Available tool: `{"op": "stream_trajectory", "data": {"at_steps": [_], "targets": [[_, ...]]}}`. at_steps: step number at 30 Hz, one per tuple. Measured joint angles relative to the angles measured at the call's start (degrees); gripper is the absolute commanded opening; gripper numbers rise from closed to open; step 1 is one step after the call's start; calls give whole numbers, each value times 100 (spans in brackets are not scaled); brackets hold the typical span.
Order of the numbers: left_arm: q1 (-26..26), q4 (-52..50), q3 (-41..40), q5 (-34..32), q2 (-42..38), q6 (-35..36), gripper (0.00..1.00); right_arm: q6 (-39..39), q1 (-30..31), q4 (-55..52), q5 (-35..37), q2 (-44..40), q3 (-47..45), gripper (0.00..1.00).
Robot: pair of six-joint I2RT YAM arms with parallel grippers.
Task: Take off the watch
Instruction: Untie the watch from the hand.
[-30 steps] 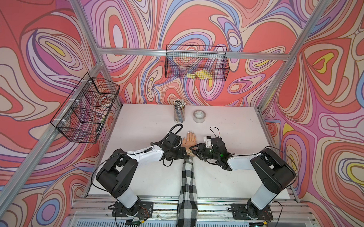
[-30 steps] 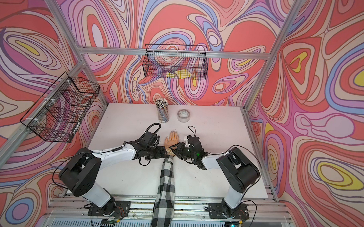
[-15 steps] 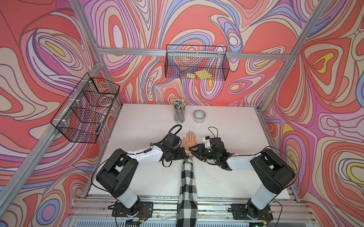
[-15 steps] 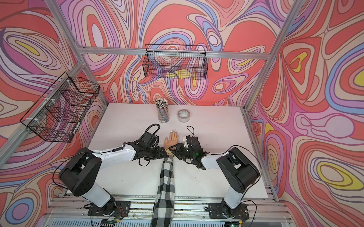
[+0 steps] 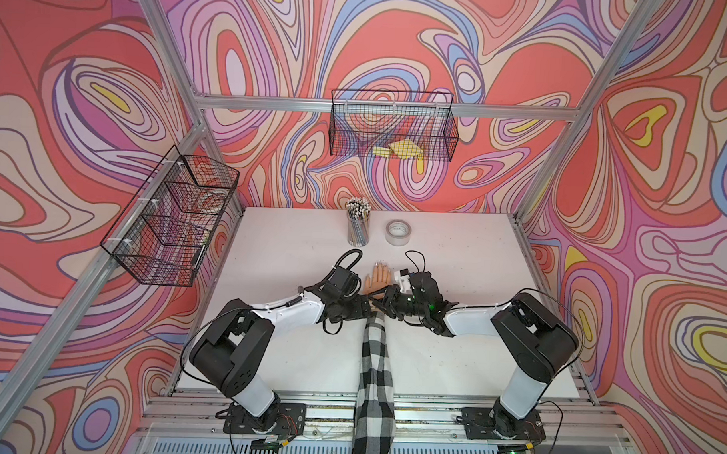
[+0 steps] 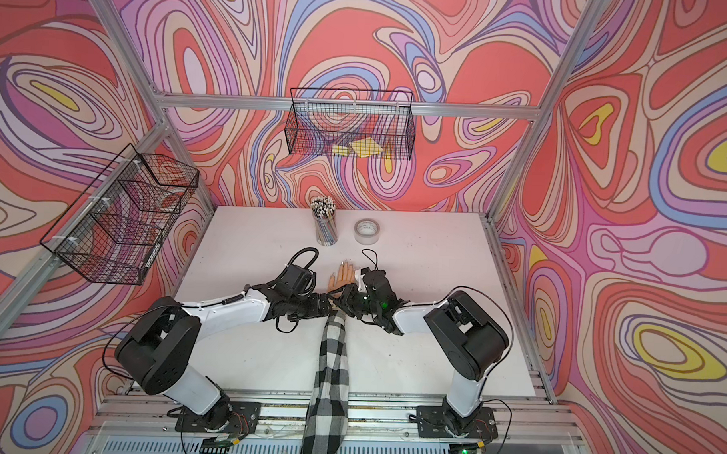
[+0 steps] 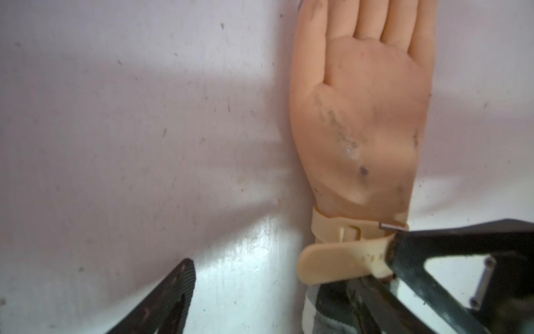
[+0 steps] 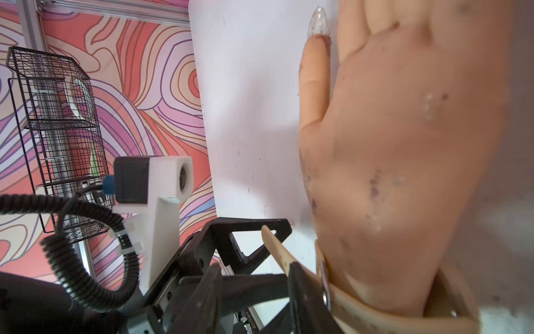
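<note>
Checked surface (image 5: 302,251): found mannequin hand (image 7: 364,115) lying flat. Noted left claw (image 5: 363,309) spread apart beside wrist, gripping nothing; unable to call right claw (image 5: 382,305) clamped or loose. Found watch (image 7: 329,231) still round wrist, strap tail (image 7: 332,263) against right claw. Judged tail out of keeper (image 7: 349,232); remains to undo buckle (image 7: 388,226), lift watch clear.

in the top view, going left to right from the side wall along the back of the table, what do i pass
wire basket on the side wall → cup of pencils → grey tape roll
</note>
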Motion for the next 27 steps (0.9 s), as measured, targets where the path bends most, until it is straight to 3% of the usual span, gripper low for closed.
{"op": "stream_trajectory", "data": {"at_steps": [12, 27], "targets": [[472, -39, 11, -4, -267, 264, 84, -254, -177, -636, 372, -863, -192, 39], [470, -39, 24, 39, -264, 264, 84, -367, -192, -833, 376, -577, -310, 38]]}}
